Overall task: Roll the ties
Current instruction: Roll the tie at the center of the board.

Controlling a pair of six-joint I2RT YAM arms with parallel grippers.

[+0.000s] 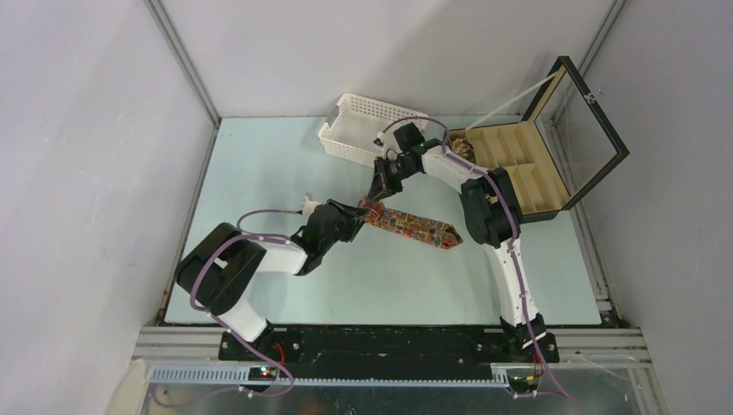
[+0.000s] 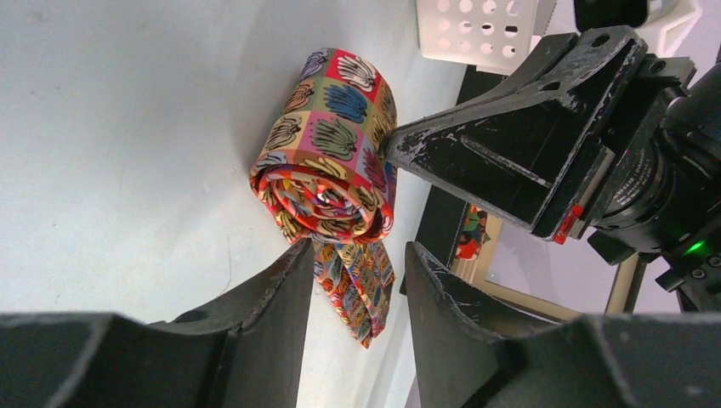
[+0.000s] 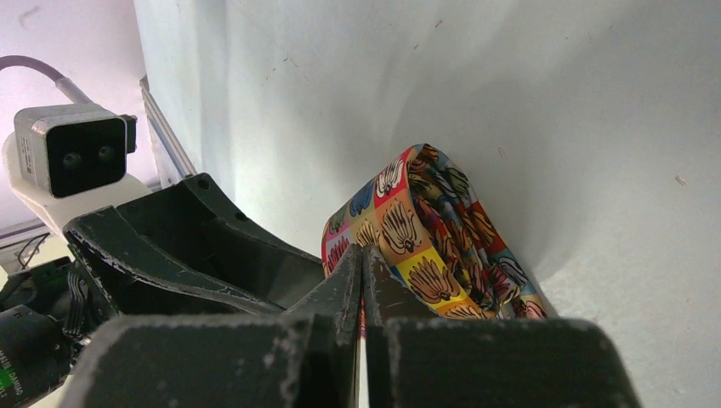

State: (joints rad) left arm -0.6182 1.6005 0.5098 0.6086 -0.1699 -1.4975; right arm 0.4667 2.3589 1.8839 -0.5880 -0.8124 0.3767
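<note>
Pale blue-green surface enclosed by grey walls. Near its middle, a tie (image 1: 415, 227) in squares of red, orange, yellow and blue with dark shell-like motifs, partly rolled. Tight spiral roll at its left end, resting on the surface. Unrolled remainder lying flat, running right and slightly toward the arms' bases, ending in a wide pointed tip.

Left fingers (image 1: 356, 214) partway apart, reaching in from the left, tips just at the roll's open spiral end, nothing clamped between them. Right fingers (image 3: 361, 285) pressed fully together, reaching in from the far side, tip touching the roll's curved outer side.

Beyond the right wrist, toward the far edge, a white perforated basket (image 1: 350, 138). To its right, a black box (image 1: 519, 164) with tan compartments and its glass lid propped open. In the box's compartment nearest the basket, a second tie (image 1: 464, 145), a small dark patterned coil, partly hidden by the right arm.
</note>
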